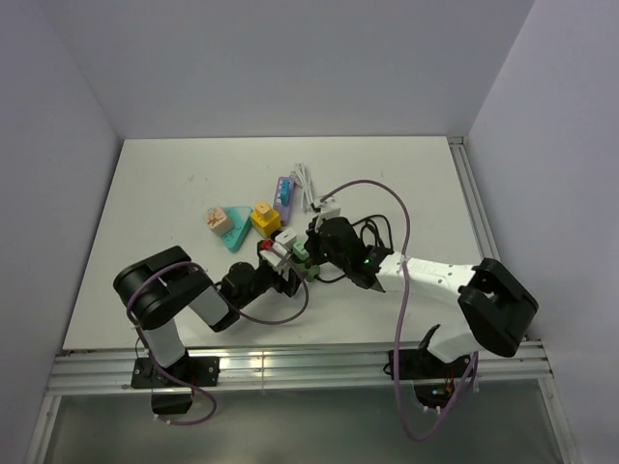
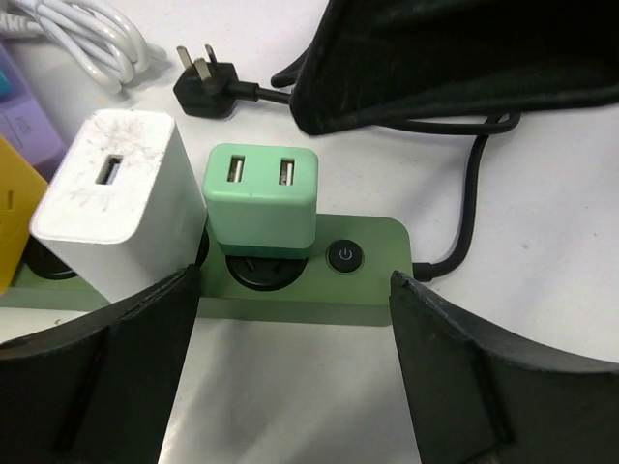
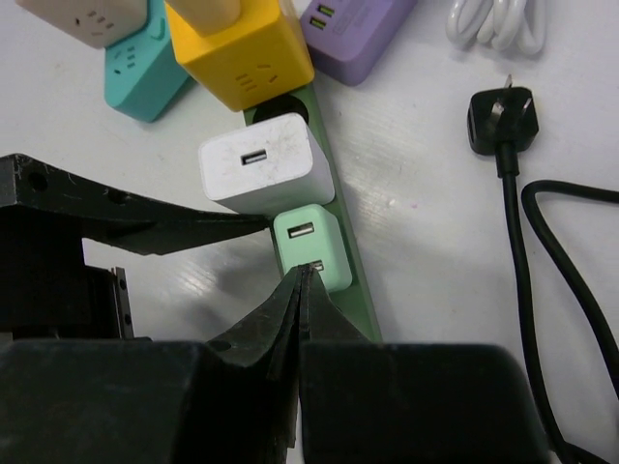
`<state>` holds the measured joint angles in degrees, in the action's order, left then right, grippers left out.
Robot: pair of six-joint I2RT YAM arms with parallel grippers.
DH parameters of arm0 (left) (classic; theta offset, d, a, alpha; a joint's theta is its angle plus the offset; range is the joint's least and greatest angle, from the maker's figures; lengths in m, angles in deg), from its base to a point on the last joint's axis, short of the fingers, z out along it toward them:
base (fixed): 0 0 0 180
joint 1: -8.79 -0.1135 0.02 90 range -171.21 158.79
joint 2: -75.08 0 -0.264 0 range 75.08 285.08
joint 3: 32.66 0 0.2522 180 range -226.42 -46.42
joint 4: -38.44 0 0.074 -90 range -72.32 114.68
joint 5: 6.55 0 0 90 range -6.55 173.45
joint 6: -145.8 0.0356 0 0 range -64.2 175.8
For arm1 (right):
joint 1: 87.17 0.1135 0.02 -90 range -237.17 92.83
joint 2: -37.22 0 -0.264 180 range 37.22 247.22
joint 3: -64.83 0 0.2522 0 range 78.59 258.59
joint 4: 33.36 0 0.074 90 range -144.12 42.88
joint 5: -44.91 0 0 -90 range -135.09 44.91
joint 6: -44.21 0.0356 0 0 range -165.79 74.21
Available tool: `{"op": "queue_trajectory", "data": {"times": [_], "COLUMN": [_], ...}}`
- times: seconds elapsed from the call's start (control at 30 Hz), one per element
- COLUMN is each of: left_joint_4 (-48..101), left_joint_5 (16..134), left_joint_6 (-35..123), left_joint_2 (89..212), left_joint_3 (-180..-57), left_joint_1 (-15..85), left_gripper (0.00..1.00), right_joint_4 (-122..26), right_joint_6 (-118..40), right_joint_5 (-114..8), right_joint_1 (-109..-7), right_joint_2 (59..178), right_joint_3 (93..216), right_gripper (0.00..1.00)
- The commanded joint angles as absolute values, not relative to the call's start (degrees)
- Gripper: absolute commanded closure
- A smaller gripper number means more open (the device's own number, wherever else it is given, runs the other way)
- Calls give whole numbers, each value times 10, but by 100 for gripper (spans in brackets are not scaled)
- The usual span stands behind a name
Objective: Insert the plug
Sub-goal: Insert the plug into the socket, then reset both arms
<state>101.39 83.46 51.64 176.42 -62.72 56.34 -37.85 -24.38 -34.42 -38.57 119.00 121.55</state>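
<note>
A mint green two-port USB charger (image 2: pixel 261 198) stands in a socket of the green power strip (image 2: pixel 372 290), beside its power button. The socket's dark recess shows under the charger's near edge. A white USB charger (image 2: pixel 121 198) stands in the neighbouring socket. My left gripper (image 2: pixel 295 290) is open and low, with its fingers (image 2: pixel 455 367) on either side of the strip's end and holding nothing. My right gripper (image 3: pixel 308 269) is shut and empty. Its tips sit right over the top of the green charger (image 3: pixel 311 237). In the top view both grippers (image 1: pixel 300 253) meet at the strip.
Yellow (image 3: pixel 242 48), teal (image 3: pixel 145 77), beige and purple (image 3: pixel 353 24) socket blocks lie beyond the strip. A coiled white cable (image 3: pixel 498 24) lies beside the purple block. A loose black plug (image 3: pixel 500 118) and its cable lie to the right of the strip.
</note>
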Motion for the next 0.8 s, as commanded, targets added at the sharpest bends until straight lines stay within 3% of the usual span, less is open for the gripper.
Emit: {"op": "queue_trajectory", "data": {"times": [0.0, 0.1, 0.2, 0.27, 0.3, 0.4, 0.5, 0.57, 0.77], "left_joint_4": [1192, 1151, 1104, 1056, 1043, 950, 807, 720, 658], "left_joint_5": [870, 862, 857, 863, 870, 927, 987, 1008, 1061], "left_joint_6": [513, 504, 494, 484, 481, 454, 408, 377, 267], "left_joint_2": [1718, 1677, 1625, 1580, 1563, 1475, 1370, 1290, 1108], "left_joint_3": [-615, -598, -588, -575, -563, -555, -556, -554, -482], "left_joint_1": [554, 553, 553, 553, 554, 553, 554, 553, 553], "left_gripper": [14, 5, 2, 2, 2, 1, 1, 0, 1], "right_joint_4": [-374, -375, -364, -347, -341, -315, -282, -262, -255], "right_joint_6": [-243, -241, -235, -232, -231, -227, -228, -223, -192], "right_joint_5": [-328, -318, -305, -295, -293, -272, -269, -256, -229], "right_joint_1": [-387, -387, -387, -387, -387, -387, -385, -383, -377], "right_joint_2": [1154, 1134, 1107, 1085, 1077, 1041, 995, 968, 844], "right_joint_3": [1216, 1204, 1191, 1169, 1153, 1109, 1057, 1030, 942], "right_gripper": [100, 100, 95, 80, 65, 47, 44, 32, 29]}}
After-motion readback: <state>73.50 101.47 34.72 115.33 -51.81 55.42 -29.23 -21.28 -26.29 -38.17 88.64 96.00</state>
